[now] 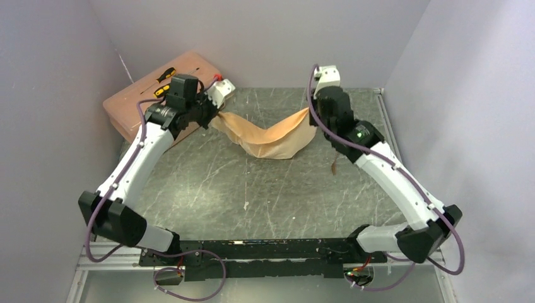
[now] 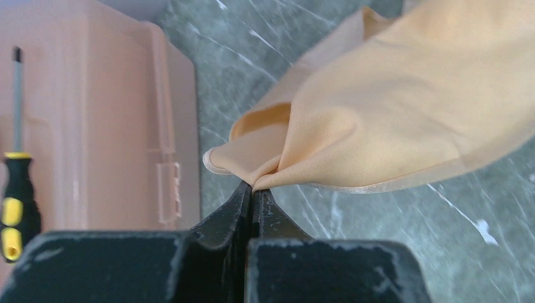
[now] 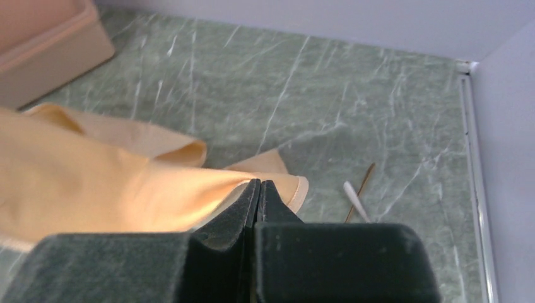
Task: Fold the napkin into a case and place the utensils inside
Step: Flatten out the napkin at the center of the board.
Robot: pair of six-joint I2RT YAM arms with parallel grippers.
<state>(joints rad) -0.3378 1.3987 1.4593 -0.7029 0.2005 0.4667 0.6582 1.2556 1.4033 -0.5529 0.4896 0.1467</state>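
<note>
The green marbled table (image 1: 208,183) carries a pink toolbox (image 1: 135,104) at its far left corner, with a yellow-and-black screwdriver (image 2: 16,208) lying on the lid. The napkin (image 1: 271,136) hangs between the two arms at the far middle of the table - lifted at both ends and sagging in a creased V, its low point seemingly touching the surface. The left gripper (image 2: 253,188) is pinched tight on one edge just beside the toolbox. The right gripper (image 3: 260,184) is clamped as tightly on the opposite corner. One thin golden-brown utensil (image 3: 361,189) lies on the table to the right of the cloth, apart from it; a second, whitish one lies right beside the first.

This looks like the opening step - spreading the cloth, no fold made yet. The next move likely calls for both arms to draw apart evenly, take out the sag, and lay the napkin flat, clear of the toolbox and the utensils.
</note>
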